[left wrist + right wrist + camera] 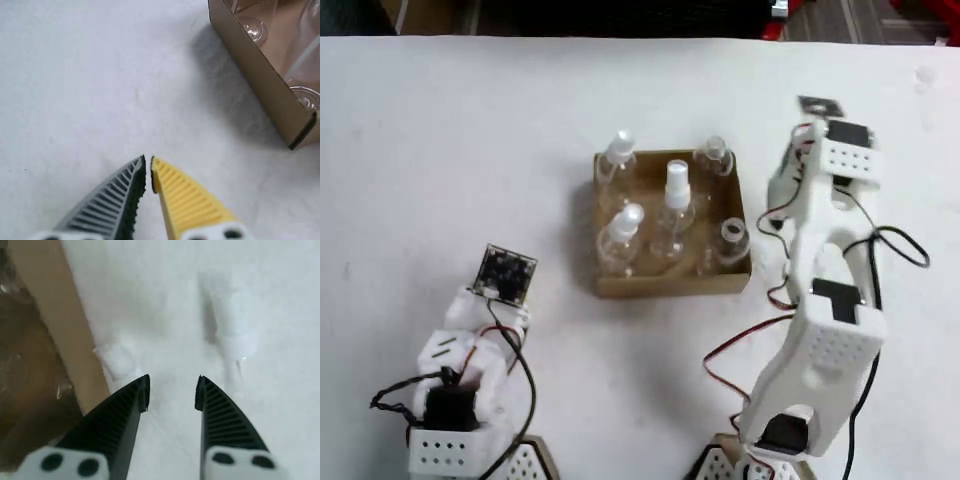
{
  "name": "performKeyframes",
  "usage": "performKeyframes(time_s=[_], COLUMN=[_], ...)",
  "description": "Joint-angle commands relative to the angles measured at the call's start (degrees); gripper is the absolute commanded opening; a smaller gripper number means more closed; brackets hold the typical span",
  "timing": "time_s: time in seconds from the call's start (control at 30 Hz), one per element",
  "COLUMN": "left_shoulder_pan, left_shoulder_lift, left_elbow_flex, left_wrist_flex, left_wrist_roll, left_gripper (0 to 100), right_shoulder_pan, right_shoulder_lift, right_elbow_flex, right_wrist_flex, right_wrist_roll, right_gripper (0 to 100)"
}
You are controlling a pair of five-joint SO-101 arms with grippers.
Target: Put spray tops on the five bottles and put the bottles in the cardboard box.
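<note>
Far left, low on the white, faintly grainy tabletop (440, 130): white printed-plastic left arm (455, 400) with a perforated shell, red and black wires, and a small black square camera board (507, 268) at the tip. Left gripper (148, 169): one grey ribbed finger (112, 205) and one yellow ribbed finger (187, 200), both wedge-shaped, tips clenched to a hairline slit, nothing held, over bare tabletop near a box corner. Centre: shallow square brown cardboard box (665, 284) with matte walls and crisp folded edges. Inside it, all five clear round plastic bottles, upright. Three fitted with white spray tops (677, 180): back-left bottle (617, 170), middle bottle (672, 225), front-left bottle (618, 245). Two open-necked: back-right bottle (713, 158) and front-right bottle (731, 238). Glossy transparent bottle bases (252, 27) beyond the box wall in the left wrist view. Just right of the box: white perforated right arm (825, 340), stretched from the near table edge toward the far side, wires looped alongside. Right gripper (172, 387): two black ribbed fingers (120, 415), released, wide gap, nothing between, low over the tabletop just beside the tan box wall (55, 315). Ahead of those tips, on the table: a small whitish lump (114, 359) right by the box wall, touching or not unclear, and a longer whitish piece (230, 330) apart from it, both too blurred to name.
</note>
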Motion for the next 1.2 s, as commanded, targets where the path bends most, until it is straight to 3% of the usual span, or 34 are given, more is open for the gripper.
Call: performKeyframes(time_s=[0.0, 0.13, 0.33, 0.87, 1.17], left_shoulder_pan=[0.7, 0.7, 0.7, 0.7, 0.7], left_shoulder_lift=[-0.7, -0.7, -0.7, -0.7, -0.7], left_elbow_flex=[-0.1, -0.1, -0.1, -0.1, -0.1], left_wrist_flex=[0.2, 0.2, 0.2, 0.2, 0.2], left_wrist_roll=[-0.5, -0.5, -0.5, -0.5, -0.5], left_gripper=[2, 2, 2, 2, 2], right_shoulder_pan=[-1.3, -0.4, 0.3, -0.6, -4.7], right_shoulder_lift=[0.2, -0.2, -0.4, -9.3, -9.5], right_elbow_flex=[-2.5, 0.0, 7.6, 9.2, 17.1], right_wrist_flex=[3.6, 3.7, -0.7, 0.2, -8.6], right_wrist_roll=[1.8, 4.5, 7.0, 6.6, 4.1], right_gripper=[17.3, 28.3, 21.4, 21.1, 21.1])
